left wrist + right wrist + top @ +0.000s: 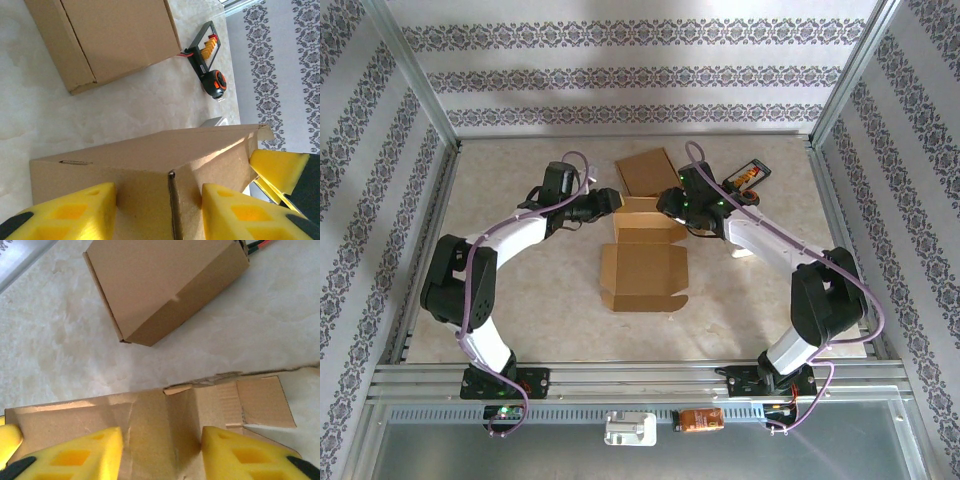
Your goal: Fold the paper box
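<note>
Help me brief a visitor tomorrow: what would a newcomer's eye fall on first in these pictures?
The half-folded paper box lies open at the middle of the table, with the left gripper and right gripper both at its far wall. Behind it sits a closed brown box, and to that box's right an orange-and-black tape measure.

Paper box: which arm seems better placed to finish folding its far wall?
Neither, really: the left gripper straddles a raised corner fold of the paper box; the right gripper straddles another corner fold.
</note>
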Controlling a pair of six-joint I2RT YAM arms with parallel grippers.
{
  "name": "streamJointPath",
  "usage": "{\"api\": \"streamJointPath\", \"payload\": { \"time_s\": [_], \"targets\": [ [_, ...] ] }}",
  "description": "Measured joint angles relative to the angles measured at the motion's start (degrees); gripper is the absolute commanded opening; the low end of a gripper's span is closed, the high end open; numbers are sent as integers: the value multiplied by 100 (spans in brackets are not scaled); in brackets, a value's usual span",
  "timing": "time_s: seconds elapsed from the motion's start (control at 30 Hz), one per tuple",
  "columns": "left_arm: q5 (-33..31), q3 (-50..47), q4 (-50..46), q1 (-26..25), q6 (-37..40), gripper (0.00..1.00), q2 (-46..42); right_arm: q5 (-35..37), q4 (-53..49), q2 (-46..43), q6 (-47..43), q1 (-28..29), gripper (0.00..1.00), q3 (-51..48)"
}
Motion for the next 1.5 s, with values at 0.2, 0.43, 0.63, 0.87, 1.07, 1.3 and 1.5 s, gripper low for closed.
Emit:
{"api": "streamJointPath", "payload": {
  "time_s": [0.2, 0.43, 0.63, 0.87, 1.07, 1.3, 1.5],
  "targets": [
    [-68, 81, -68, -35, 44, 46, 7, -162, -229, -136, -278, 0, 61, 13],
    [-98, 208, -157, -59, 116, 46, 90, 26, -236, -1528, -275, -111, 66, -863],
    [-101, 208, -160, -72, 131, 46, 90, 358, 417, -1869, 44, -66, 78, -2262],
    [-109, 245, -221, -74, 179, 46, 90, 636, 1292, -872, -114, 83, 82, -2435],
    [-107, 271, -295, -74, 216, 46, 90, 866, 2210, -111, -236, 94, 83, -2400],
    [-131, 293, -350, -74, 286, 46, 90, 990, 3206, 452, -251, 131, 63, -2406],
    [-210, 319, -363, -79, 310, 46, 90, 944, 3812, 466, -184, 262, 52, -2557]
  ]
}}
